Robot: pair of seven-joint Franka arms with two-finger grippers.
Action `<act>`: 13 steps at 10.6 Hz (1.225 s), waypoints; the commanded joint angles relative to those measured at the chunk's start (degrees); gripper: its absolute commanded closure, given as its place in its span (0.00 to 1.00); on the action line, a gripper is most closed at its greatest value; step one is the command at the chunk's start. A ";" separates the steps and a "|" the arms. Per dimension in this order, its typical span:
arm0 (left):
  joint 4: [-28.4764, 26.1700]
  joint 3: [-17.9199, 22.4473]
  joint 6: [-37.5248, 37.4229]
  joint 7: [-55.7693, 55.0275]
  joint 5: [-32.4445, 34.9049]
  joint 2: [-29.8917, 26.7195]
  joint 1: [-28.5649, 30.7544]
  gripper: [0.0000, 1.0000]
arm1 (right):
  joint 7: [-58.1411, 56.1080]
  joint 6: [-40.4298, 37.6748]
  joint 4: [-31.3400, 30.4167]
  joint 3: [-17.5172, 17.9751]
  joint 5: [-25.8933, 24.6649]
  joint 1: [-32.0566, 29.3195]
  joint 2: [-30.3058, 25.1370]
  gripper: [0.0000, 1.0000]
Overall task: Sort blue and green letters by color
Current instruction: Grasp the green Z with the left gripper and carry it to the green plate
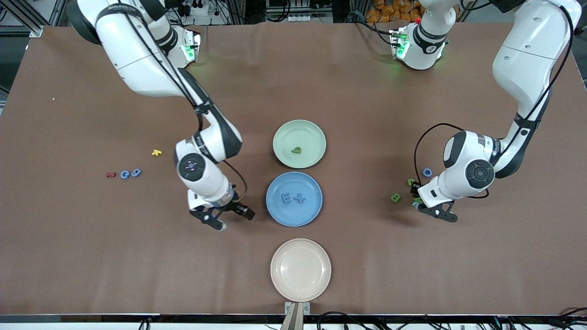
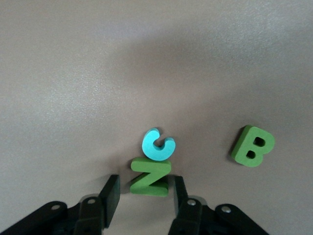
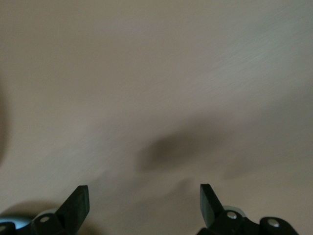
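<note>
My left gripper (image 2: 145,188) is low over the table at the left arm's end and open. Its fingers (image 2: 111,188) stand on either side of a green Z (image 2: 150,177), with gaps showing. A light-blue C (image 2: 158,145) touches the Z, and a green B (image 2: 253,146) lies apart from them. The front view shows this gripper (image 1: 416,197), the B (image 1: 395,197), a blue O (image 1: 427,172) and another green piece (image 1: 411,182). The blue plate (image 1: 294,215) holds a blue E (image 1: 286,198) and a plus (image 1: 299,198). The green plate (image 1: 298,133) holds one green piece (image 1: 297,150). My right gripper (image 1: 235,219) is open and empty beside the blue plate.
An empty beige plate (image 1: 300,270) sits nearest the front camera. Toward the right arm's end lie a yellow letter (image 1: 157,152), a red letter (image 1: 110,174) and two blue pieces (image 1: 124,174), (image 1: 136,173). The right wrist view shows bare table between open fingers (image 3: 78,203).
</note>
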 commanded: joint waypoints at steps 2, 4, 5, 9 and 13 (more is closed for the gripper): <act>0.44 -0.25 0.59 -0.49 1.70 0.83 0.11 0.57 | -3.76 -1.98 -12.63 0.46 -0.96 -10.20 -10.68 0.00; 0.44 -0.25 0.59 -0.49 1.70 0.83 0.03 0.70 | -6.31 -8.39 -13.17 -1.82 -0.96 -13.55 -12.19 0.00; 0.62 -0.25 0.59 -0.58 1.70 1.18 0.02 0.76 | -6.32 -9.89 -13.61 -1.92 -0.96 -15.74 -12.72 0.00; 0.88 -0.25 0.42 -0.05 1.70 0.22 0.64 0.85 | -6.68 -8.60 -21.85 -1.92 -0.87 -26.11 -17.98 0.00; 4.73 -0.94 -7.81 -0.40 0.83 -2.34 0.20 0.87 | -7.47 2.89 -34.41 -1.92 -0.78 -29.82 -22.56 0.00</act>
